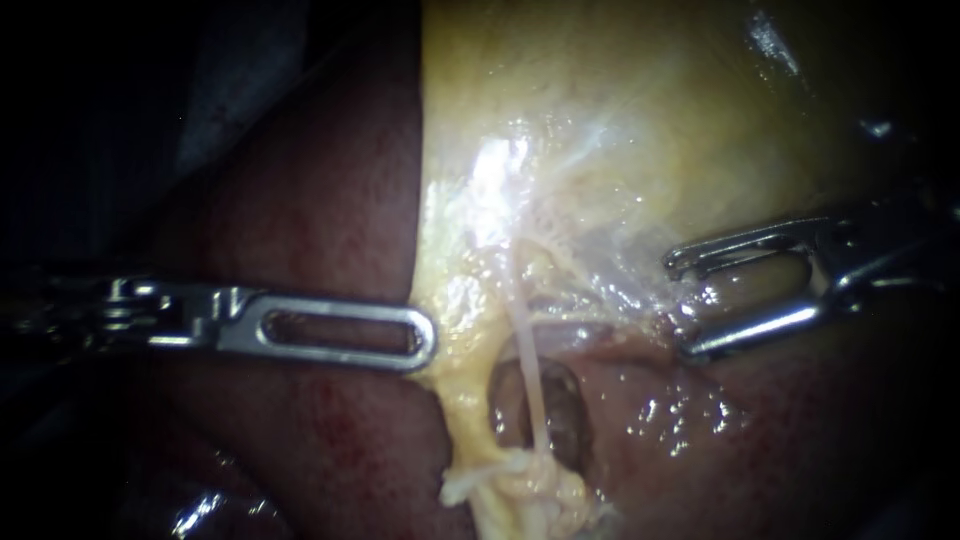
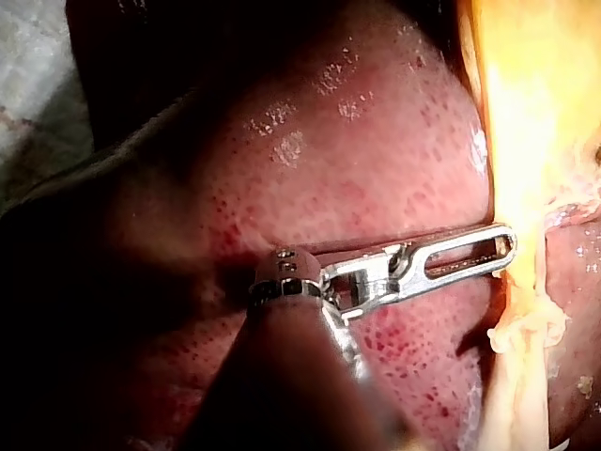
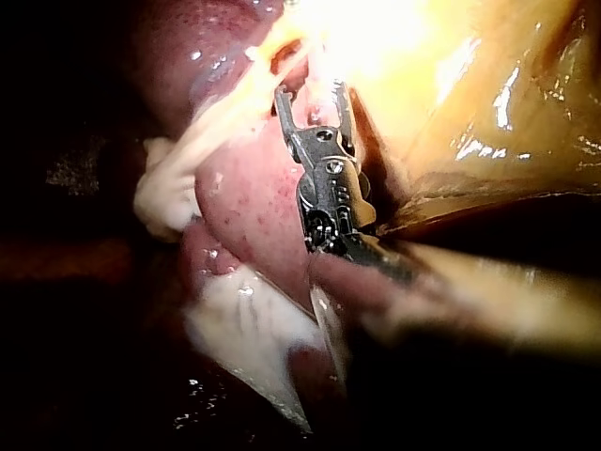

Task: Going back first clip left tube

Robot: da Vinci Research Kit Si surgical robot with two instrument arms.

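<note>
Finding: our right instrument (image 1: 685, 300) comes in from the right with its jaws wide apart. A clear gap shows between them and nothing is gripped. Glistening tissue is visible through the gap in the endoscope view, and the right wrist view confirms the spread. We cannot tell whether the jaws carry a clip.

Our left instrument (image 1: 425, 335) comes in from the left across the liver (image 1: 320, 230). Its slotted jaws lie together and hold tissue. The rounded tip grips and draws to the left the edge of the pale yellow tissue (image 1: 600, 110), which we take for the gallbladder. The left wrist view agrees.

The task's thing: one thicker, yellow tube (image 1: 528, 350) runs from the yellow tissue down beside a dark opening (image 1: 565, 410) to a knot of fatty tissue (image 1: 530, 490). It lies between the two instruments, nearer the left tip and well apart from the right jaws. We see no clip on it. A thin, pale tube shows to its right, so we take this one for the left tube.

Judgement: the step in hand looks like the retreat of the right instrument from the tube. Its jaws already stand clear to the right, so the step seems well advanced.

Next move calls for drawing the shaft back along its own line, toward the right. The open jaws must stay off the thin shiny membrane just beside them. The left instrument should hold the tissue edge steady.
</note>
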